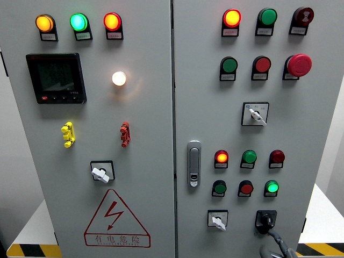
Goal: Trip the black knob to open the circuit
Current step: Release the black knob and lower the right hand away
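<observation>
Right hand [277,248] reaches up from the bottom edge, its fingertips [267,232] touching the black knob [265,219]. Whether they grip it cannot be told; the contact probably prepares the turn.

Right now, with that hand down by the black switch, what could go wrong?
1. The right hand is only partly in view at the bottom edge; its fingers reach the black knob from below, so they might slip off while turning.
2. The white selector switch sits just left of it, so a sideways drift could bump that instead.
</observation>
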You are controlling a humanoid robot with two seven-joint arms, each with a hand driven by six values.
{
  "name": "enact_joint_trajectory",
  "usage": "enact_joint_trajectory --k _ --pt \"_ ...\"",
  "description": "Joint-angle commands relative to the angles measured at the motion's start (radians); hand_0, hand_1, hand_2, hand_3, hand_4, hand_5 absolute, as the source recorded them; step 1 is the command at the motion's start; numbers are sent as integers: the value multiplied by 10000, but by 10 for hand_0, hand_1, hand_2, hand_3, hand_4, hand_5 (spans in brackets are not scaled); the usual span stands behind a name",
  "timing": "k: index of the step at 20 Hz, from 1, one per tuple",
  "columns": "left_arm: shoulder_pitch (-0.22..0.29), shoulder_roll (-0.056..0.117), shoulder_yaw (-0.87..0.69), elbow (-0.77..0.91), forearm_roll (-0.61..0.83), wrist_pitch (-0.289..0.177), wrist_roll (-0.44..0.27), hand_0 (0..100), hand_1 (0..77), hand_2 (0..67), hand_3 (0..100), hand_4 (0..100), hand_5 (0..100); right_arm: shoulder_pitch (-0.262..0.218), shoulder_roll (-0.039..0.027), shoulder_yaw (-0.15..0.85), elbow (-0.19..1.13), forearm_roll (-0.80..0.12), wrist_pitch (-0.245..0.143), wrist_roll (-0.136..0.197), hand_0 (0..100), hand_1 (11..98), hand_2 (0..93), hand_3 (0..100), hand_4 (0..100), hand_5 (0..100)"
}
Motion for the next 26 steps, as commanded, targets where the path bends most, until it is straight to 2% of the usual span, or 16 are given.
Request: enact_joint_trajectory --k 1,4,8,12,14,15,16,18,20,22,24,25,26 --pt "0 0 0 0 0 0 -3 0 32 128 213 66 16 -32 -18 104 0 0 7 0 843 498 66 911 893 1000" --pt "0 0 0 0 0 0 -3 0 31 128 213 66 16 -109 -19 226 0 0 7 0 842 498 66 911 893 1000" --pt "0 0 0 0 0 0 -3 0 33 127 213 66 16 -124 -65 348 31 0 7 15 842 498 66 912 893 1000" --pt "0 0 0 0 0 0 -3 0 33 127 213 66 16 -414 -126 426 260 0 7 45 842 497 67 913 893 1000" --pt "0 0 0 0 0 0 -3 0 33 127 213 66 16 -659 -126 502 490 -15 7 61 842 497 68 906 889 1000" --pt "0 0 0 0 0 0 -3 0 32 127 213 66 16 -752 -156 518 597 -30 7 76 841 496 69 894 883 1000" --pt "0 0 0 0 0 0 -3 0 32 127 213 66 16 -890 -233 518 689 -30 7 76 841 496 69 881 873 1000" --pt "0 0 0 0 0 0 -3 0 32 127 213 66 16 -1074 -249 518 858 -30 7 76 841 496 69 848 846 1000" --pt "0 0 0 0 0 0 -3 0 33 127 213 66 16 -1197 -233 518 997 -30 7 76 841 495 69 807 793 1000" --pt "0 0 0 0 0 0 -3 0 34 127 213 66 16 -1366 -218 518 1104 -45 7 91 842 494 71 699 673 913" --pt "0 0 0 0 0 0 -3 0 33 127 213 66 16 -1550 -203 487 1288 -30 38 92 842 494 73 633 580 851" --pt "0 0 0 0 0 0 -3 0 33 128 213 66 16 -1627 -203 487 1410 -30 68 107 843 496 74 559 504 786" --pt "0 0 0 0 0 0 -3 0 33 128 213 66 16 -1749 -187 472 1563 -30 99 107 843 498 75 537 481 758"
